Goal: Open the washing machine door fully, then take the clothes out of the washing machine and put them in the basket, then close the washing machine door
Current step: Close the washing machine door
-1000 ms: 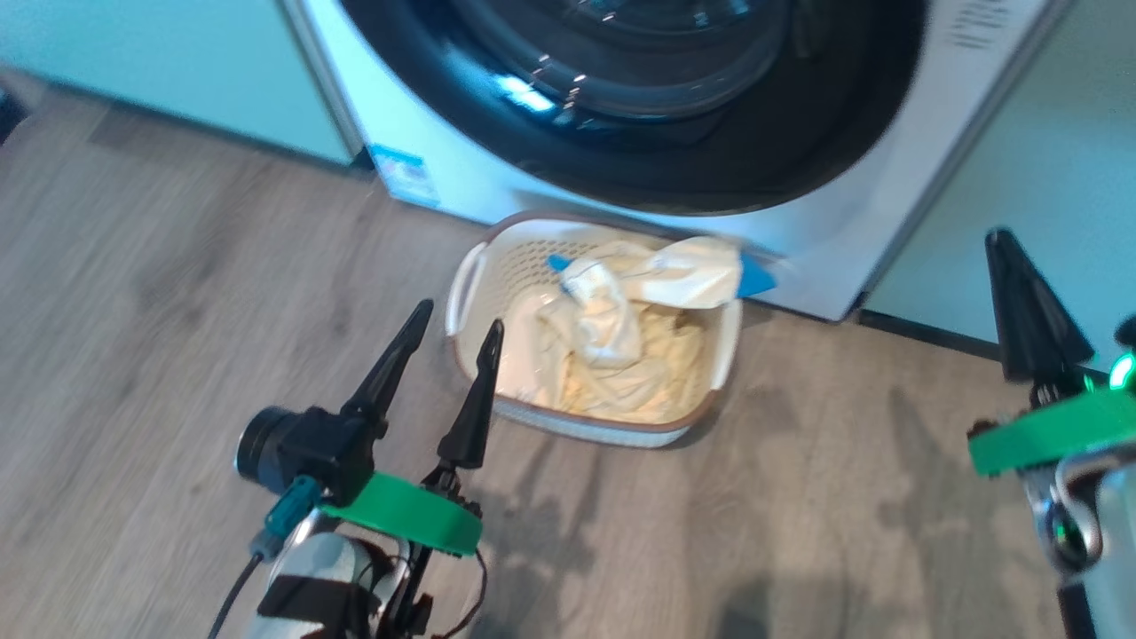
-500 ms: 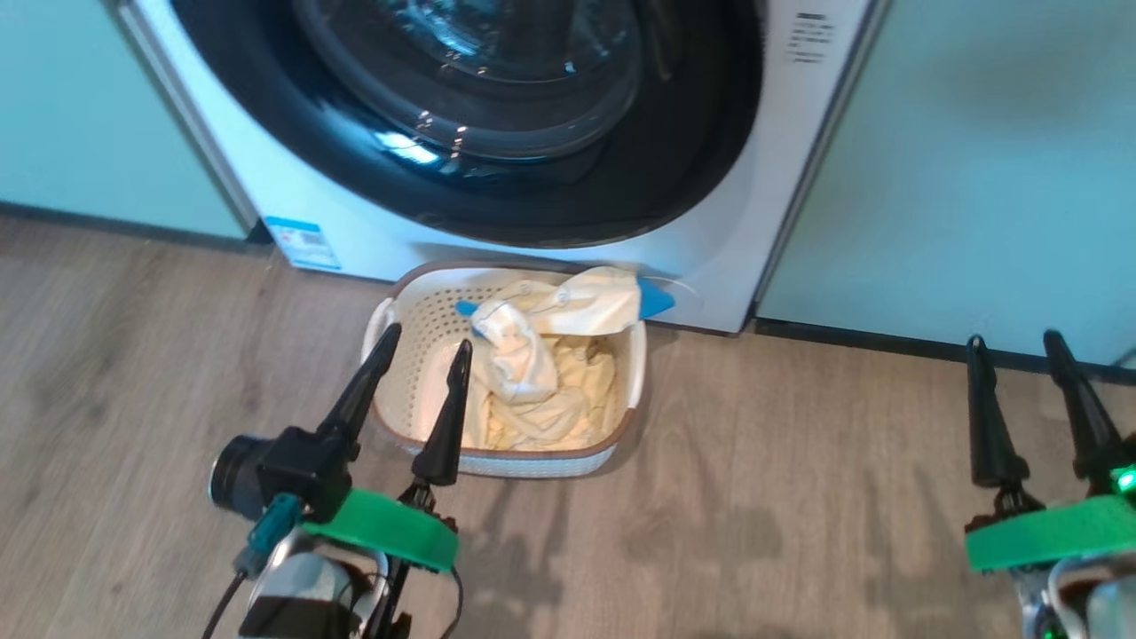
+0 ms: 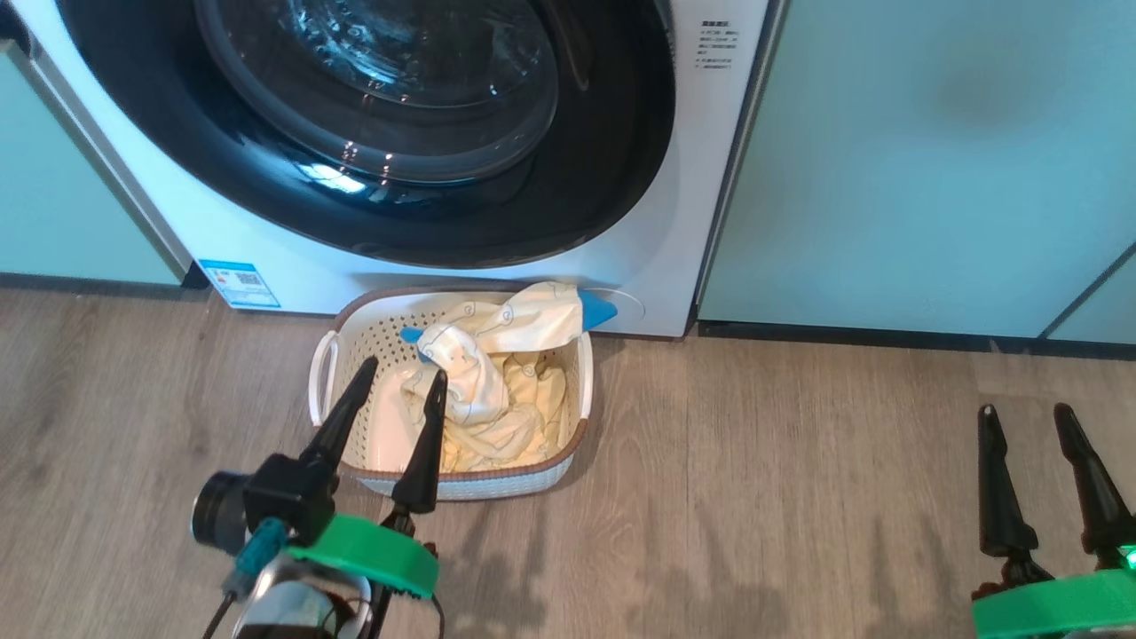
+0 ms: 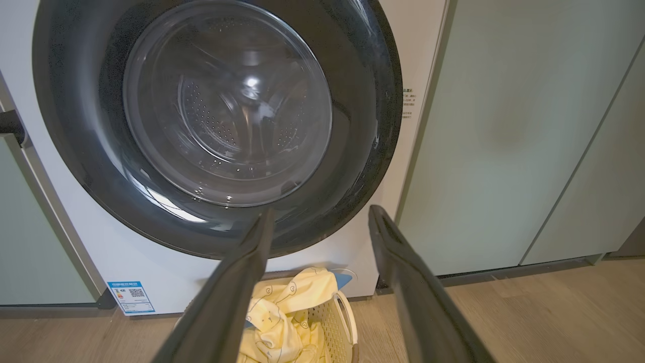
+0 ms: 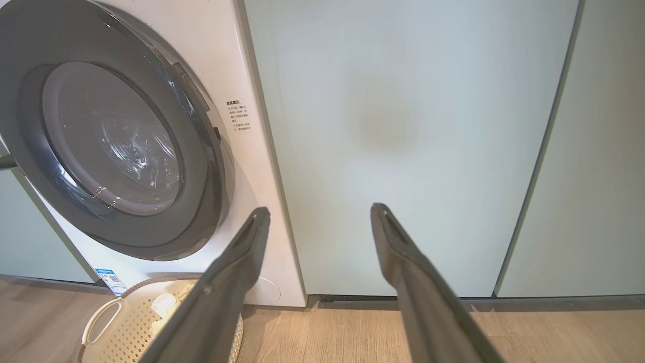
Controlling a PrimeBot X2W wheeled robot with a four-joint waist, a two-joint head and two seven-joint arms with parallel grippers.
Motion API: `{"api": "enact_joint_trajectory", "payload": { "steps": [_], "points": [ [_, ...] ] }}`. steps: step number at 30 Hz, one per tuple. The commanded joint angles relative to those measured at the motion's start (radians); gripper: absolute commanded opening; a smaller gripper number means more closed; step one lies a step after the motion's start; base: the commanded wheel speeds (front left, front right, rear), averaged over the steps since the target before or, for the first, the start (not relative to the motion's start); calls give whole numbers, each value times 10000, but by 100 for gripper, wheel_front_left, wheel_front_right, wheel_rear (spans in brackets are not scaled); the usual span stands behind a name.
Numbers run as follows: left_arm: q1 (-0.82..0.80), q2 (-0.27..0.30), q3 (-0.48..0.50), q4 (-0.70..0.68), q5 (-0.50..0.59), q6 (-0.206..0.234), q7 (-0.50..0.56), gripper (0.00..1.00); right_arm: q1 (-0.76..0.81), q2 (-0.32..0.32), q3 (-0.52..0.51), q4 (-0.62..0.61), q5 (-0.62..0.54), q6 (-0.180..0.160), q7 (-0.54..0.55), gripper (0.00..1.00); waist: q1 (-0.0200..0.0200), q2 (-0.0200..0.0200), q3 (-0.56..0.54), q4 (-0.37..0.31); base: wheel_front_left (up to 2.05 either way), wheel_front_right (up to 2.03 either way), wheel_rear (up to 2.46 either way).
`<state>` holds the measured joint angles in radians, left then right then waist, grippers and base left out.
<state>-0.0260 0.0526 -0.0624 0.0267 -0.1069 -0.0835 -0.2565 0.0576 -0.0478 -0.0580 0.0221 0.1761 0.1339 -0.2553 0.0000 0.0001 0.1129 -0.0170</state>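
Observation:
The white washing machine [image 3: 293, 262] stands at the top of the head view. Its black-rimmed washing machine door [image 3: 373, 98] lies shut against the front, and through the glass [image 4: 227, 101] a bare drum shows. The basket [image 3: 497, 482] sits on the floor right below the door. It holds the pale yellow clothes [image 3: 484, 390], with a blue part [image 3: 599, 311] over the far rim. My left gripper [image 3: 403, 371] hangs open and empty over the basket's near left corner. My right gripper [image 3: 1022, 413] stands open and empty, far right above the floor.
Pale green cabinet fronts [image 3: 887, 160] flank the machine on the right and on the left [image 3: 53, 204]. A dark plinth strip [image 3: 887, 337] runs along their foot. Wood-look floor [image 3: 754, 497] stretches between the basket and my right gripper. A blue label [image 3: 238, 282] marks the machine's lower left.
The head camera has swung, shifting the whole picture left and down. My right gripper's fingers, together a second ago, now stand apart. The clothes lie in the basket as before.

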Motion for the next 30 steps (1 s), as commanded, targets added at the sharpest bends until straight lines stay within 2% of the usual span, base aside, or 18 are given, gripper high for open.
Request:
{"api": "enact_joint_trajectory", "payload": {
  "steps": [1, 30],
  "points": [
    [-124, 147, 447, -291, 50, 71, -53, 100, -140, -27, 229, -353, 119, -32, -64, 100, 0, -1, -35, -42, 0, 0, 0],
    [170, 149, 490, -208, -116, 252, -53, 100, 57, -24, 242, -281, 399, -32, -65, 100, 0, -1, -301, -76, 0, 0, 0]
  ]
}}
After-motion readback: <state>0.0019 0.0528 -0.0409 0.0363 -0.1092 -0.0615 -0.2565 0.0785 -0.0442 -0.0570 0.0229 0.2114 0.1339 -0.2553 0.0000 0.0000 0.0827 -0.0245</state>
